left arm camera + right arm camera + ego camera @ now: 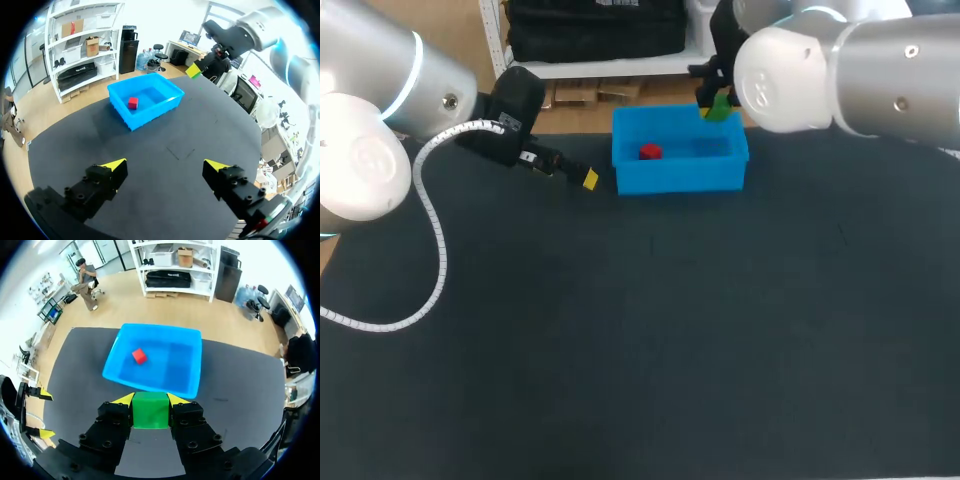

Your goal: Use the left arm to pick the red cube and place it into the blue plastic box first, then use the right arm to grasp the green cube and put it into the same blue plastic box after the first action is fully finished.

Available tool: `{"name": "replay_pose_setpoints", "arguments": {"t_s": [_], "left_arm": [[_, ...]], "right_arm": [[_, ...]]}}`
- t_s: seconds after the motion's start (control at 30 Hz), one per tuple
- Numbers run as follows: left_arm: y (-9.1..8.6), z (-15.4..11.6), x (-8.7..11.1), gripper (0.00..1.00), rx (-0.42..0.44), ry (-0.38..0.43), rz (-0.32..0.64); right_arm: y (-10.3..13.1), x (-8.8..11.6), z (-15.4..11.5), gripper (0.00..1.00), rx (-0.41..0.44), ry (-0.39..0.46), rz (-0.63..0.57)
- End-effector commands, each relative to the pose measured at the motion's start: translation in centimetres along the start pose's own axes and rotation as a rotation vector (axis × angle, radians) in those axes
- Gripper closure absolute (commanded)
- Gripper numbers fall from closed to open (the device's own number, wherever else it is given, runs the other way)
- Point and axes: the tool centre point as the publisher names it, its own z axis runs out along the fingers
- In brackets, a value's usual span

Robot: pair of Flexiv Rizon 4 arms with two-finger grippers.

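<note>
The red cube lies inside the blue plastic box at the table's far side, toward the box's left half; it also shows in the left wrist view and the right wrist view. My right gripper is shut on the green cube and hangs above the box's right rim; from the head view the green cube sits over the box's far right corner. My left gripper is open and empty, hovering left of the box, with its yellow tip near the box's left wall.
Black mat covers the table, with a wide bare stretch in front of the box. My left arm's white cable loops over the mat's left side. The table's back edge runs just behind the box.
</note>
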Motion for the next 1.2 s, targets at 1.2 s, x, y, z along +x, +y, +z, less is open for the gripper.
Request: {"name": "replay_pose_setpoints", "arguments": {"t_s": [1.2], "left_arm": [[0.1,0.0,0.1,0.00,0.004,-0.005,0.002]], "right_arm": [[-4.1,-5.9,7.3,1.00,-0.094,-0.104,-0.009]]}}
